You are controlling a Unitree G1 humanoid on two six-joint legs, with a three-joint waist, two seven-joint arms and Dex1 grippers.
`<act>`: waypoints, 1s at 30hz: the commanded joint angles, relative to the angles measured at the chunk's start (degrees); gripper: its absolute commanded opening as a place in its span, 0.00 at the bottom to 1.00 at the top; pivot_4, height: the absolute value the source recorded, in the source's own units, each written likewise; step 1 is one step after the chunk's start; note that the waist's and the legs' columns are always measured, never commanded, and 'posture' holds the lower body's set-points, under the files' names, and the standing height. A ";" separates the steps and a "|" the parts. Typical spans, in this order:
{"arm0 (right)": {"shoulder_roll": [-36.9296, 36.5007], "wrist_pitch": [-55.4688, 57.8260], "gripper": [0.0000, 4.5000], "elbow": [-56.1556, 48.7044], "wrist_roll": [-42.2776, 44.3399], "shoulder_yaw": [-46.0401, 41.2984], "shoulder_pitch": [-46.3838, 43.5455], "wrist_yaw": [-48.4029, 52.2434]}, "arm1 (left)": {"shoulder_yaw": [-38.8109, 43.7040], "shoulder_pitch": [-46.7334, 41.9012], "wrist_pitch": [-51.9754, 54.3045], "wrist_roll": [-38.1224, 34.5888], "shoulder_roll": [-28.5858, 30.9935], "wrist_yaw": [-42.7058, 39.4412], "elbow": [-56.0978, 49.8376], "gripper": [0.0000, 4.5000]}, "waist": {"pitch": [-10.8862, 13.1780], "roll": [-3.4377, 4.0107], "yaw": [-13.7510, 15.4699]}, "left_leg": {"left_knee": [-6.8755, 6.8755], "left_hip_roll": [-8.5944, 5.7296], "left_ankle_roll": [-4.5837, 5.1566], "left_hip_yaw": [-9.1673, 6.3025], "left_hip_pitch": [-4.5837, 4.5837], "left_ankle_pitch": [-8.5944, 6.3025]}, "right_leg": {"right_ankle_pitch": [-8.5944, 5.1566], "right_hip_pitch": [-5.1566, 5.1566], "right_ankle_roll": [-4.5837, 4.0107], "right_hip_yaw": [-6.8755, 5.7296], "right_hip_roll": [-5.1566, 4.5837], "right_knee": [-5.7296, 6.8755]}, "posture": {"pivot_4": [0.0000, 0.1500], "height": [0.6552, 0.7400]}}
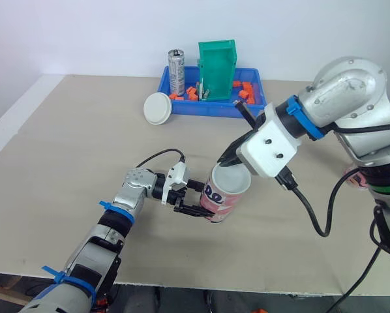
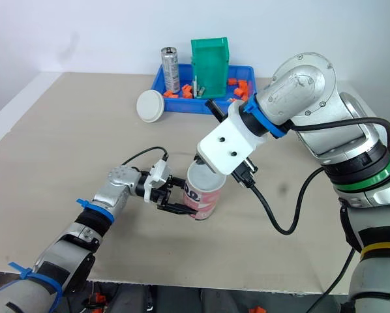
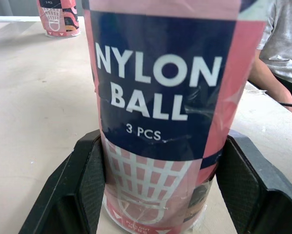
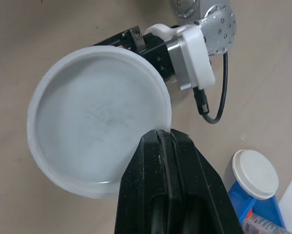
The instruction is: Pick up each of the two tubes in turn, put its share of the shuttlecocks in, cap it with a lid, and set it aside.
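Right gripper pinches the rim of a white lid, held just above the mouth of the nylon shuttlecock tube. Left gripper clamps that tube low down, standing near upright on the table. Judgement: the lid goes straight down.

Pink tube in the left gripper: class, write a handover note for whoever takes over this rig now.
Left gripper: shut on the upright pink cardboard tube.
Right gripper: pinching a round white plastic lid by its rim at the tube's mouth.
Spare white lid lies beside the blue plastic tray; second pink tube stands farther off.
Contents hidden.
Left: seat lid, set aside, then second tube.
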 commanded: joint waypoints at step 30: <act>-2.32 17.15 0.28 1.87 15.36 -7.86 -4.23 2.17 | 0.54 0.31 0.64 2.07 0.97 1.02 1.46 0.68 | 0.01 -0.01 -0.05 | -0.07 0.01 0.00 -0.01 0.00 0.00 | -0.02 -0.03 -0.06 -0.02 -0.01 -0.01 | 1.00 0.95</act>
